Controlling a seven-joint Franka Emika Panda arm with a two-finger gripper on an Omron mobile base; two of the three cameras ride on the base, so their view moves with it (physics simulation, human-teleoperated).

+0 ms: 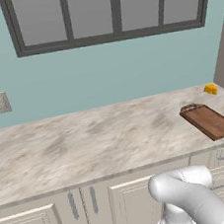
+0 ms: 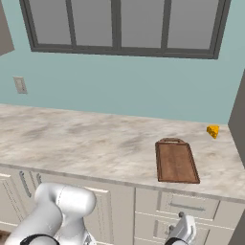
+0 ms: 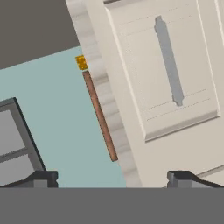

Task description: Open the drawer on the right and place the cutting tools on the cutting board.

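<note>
Marbled table [image 2: 86,139] carries my cutting board [image 2: 176,161], bare, near a yellow wedge [image 2: 213,131]. Below it the drawer [image 3: 168,70] sits closed; my fingers [image 3: 113,178] spread wide before it, holding nothing.

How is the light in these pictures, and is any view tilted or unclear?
Left base view: flat, even light, hardly any shadow beside the cutting board. Right base view: the same soft light, no glare on the counter; edges slightly jagged. Hand view: rolled sideways, so the drawer front and its grey handle run slanted; the open gripper tips look dark and sharp.
</note>
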